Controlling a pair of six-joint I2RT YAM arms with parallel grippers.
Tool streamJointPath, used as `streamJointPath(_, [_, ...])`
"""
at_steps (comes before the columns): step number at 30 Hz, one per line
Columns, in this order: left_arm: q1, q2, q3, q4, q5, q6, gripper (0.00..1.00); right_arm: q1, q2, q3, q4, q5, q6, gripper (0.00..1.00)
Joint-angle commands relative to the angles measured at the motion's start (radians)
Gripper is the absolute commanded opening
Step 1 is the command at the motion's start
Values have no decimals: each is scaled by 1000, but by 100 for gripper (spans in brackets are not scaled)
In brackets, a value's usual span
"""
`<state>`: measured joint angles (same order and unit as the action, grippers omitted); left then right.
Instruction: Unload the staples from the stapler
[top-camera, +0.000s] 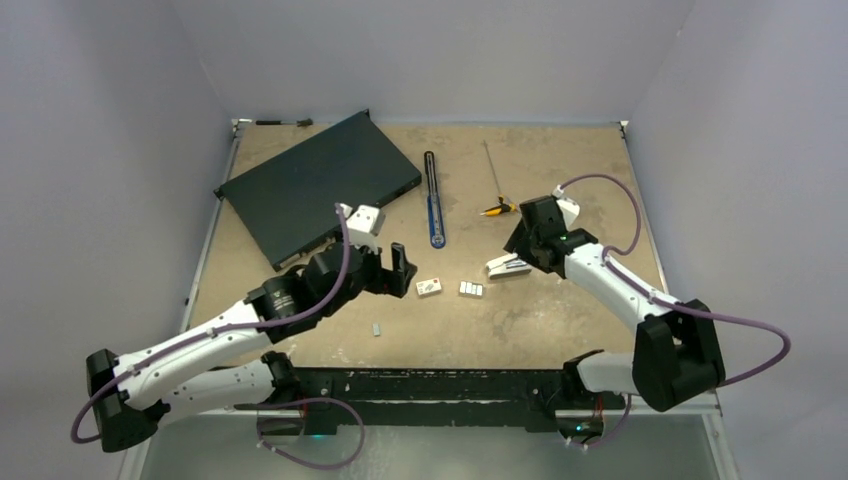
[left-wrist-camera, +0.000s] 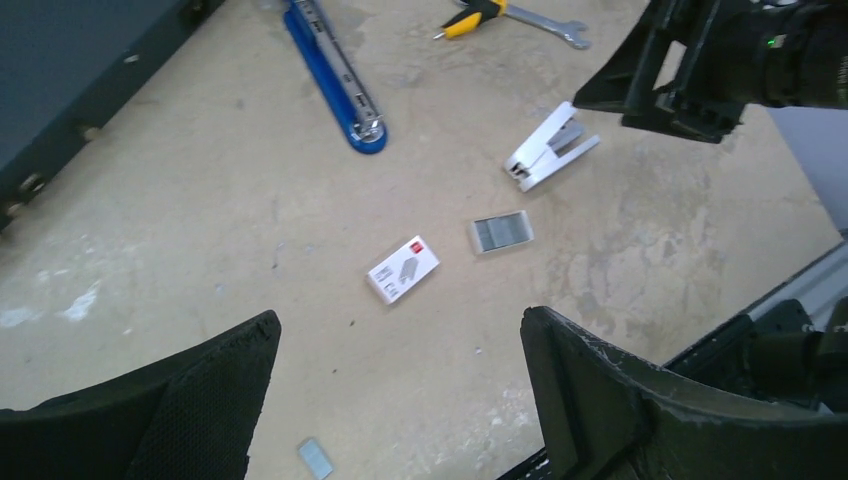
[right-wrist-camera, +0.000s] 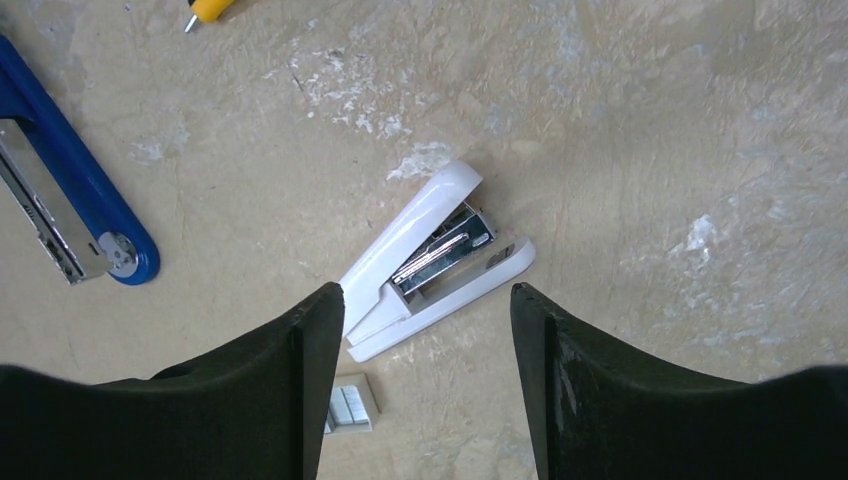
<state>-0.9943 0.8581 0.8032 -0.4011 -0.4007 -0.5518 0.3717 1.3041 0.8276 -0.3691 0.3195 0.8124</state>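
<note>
The right claw (right-wrist-camera: 425, 400) hung wide apart and empty over the near end of the stapler (right-wrist-camera: 430, 255). The stapler lay on its side, hinged open, right of centre on the desk (top-camera: 570, 170). The left claw (left-wrist-camera: 400, 400) gaped too, touching nothing. Between the claws lay a block of staples (left-wrist-camera: 500, 232), with a box (left-wrist-camera: 403, 269) to its left.

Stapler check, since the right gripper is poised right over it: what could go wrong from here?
The stapler lies on its side, splayed open. If the open right gripper closes across it, it may squeeze the stapler shut or skid it away. A block of staples sits close to the stapler, so a descent could knock and scatter it.
</note>
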Motion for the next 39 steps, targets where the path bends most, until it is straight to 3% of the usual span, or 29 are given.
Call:
streamJointPath(1, [3,78,7,212,140,29,87,-13,-12,-41,25,20,44,60])
streamJointPath(9, [2,73,-34,246,180,7,85,-48,4,-95,89,1,81,56])
streamJointPath(15, [3,42,-47,221,167,10,85,-54,33,-122,116,-12,83,44])
streamJointPath(25, [3,51,-61,229,168,7,84,-56,55,-152,143,-22,78,37])
streamJointPath(39, [3,83,-76,279,177,-8,84,-60,58,-171,162,-26,64,0])
